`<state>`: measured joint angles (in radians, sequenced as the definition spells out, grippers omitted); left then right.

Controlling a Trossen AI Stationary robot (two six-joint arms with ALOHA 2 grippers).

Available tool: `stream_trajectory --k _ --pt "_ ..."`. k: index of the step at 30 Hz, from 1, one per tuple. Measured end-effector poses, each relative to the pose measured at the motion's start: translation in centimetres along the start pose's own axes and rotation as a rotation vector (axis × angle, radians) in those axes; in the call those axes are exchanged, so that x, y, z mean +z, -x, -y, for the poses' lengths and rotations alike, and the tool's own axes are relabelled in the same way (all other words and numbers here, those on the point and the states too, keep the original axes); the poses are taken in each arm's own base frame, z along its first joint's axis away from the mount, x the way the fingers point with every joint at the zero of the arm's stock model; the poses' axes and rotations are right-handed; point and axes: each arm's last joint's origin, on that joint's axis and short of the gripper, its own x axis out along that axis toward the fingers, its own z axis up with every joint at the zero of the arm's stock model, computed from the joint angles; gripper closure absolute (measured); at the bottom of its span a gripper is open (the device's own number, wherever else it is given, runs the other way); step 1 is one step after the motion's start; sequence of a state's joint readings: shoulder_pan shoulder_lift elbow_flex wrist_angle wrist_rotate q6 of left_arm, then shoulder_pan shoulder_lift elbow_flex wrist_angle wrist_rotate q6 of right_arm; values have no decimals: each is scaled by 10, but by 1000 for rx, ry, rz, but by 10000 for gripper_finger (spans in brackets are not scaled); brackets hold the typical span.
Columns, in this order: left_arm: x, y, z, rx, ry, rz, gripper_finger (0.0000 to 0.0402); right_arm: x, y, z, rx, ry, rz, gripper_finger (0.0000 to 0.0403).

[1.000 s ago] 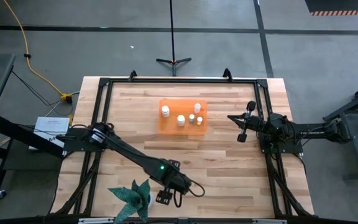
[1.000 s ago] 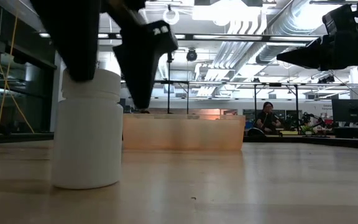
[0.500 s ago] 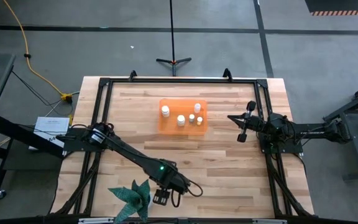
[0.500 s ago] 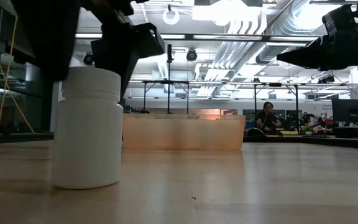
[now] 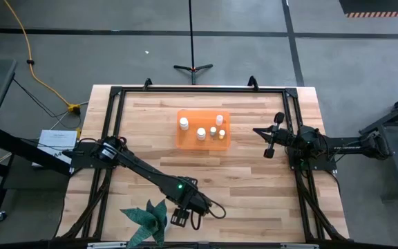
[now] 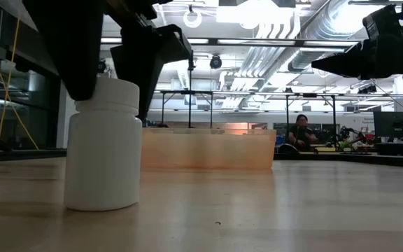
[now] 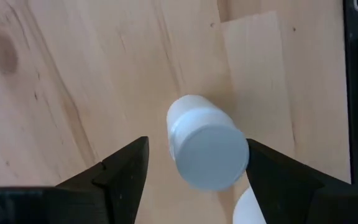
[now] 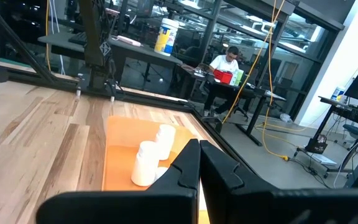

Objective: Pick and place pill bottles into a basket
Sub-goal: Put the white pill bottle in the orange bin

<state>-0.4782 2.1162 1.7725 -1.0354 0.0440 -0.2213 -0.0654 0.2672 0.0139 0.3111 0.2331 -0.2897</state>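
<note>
A white pill bottle (image 7: 205, 151) stands upright on its base on the wood table near the near edge; it also shows in the low view (image 6: 103, 154). My left gripper (image 5: 179, 218) is open and points down over it, with one finger (image 7: 122, 177) and the other (image 7: 278, 180) on either side of the cap. The orange basket (image 5: 203, 142) sits at the table's middle far side, with several white bottles (image 5: 201, 133) standing in it. My right gripper (image 5: 269, 138) is shut, empty, and above the table to the right of the basket. My left gripper's fingers come from above, on either side of the bottle's cap (image 7: 229, 140). One finger (image 7: 257, 158) stands right at the cap's rim and the other is clearly apart from it. I cannot tell whether the near finger touches. The bottle stands upright on the table.
A green spiky plant (image 5: 146, 218) in a white pot stands at the near edge just left of my left gripper. A black frame (image 5: 199, 88) runs around the table. Bare wood lies between the bottle and the basket.
My left gripper, still open, has shifted a little toward the table's left and partly back, and has closed partway around the bottle's cap. The bottle has slid slightly toward the table's right and stays upright.
</note>
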Motion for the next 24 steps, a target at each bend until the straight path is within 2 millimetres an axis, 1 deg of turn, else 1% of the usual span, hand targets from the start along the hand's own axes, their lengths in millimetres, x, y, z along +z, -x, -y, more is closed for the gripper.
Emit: stream_trajectory --k 3,5,10,19,24 --pt "0 -7 0 -25 -9 26 110 0 0 0 0 0 0 402" --pt "-4 -14 0 -61 -11 3 110 0 0 0 0 0 0 402" --pt "-11 -25 -3 -40 -11 -31 110 0 0 0 0 0 0 402" --pt "-10 -26 -5 -32 -7 -19 110 0 0 0 0 0 0 402" --pt "-9 -24 -4 -63 -8 -18 110 0 0 0 0 0 0 402"
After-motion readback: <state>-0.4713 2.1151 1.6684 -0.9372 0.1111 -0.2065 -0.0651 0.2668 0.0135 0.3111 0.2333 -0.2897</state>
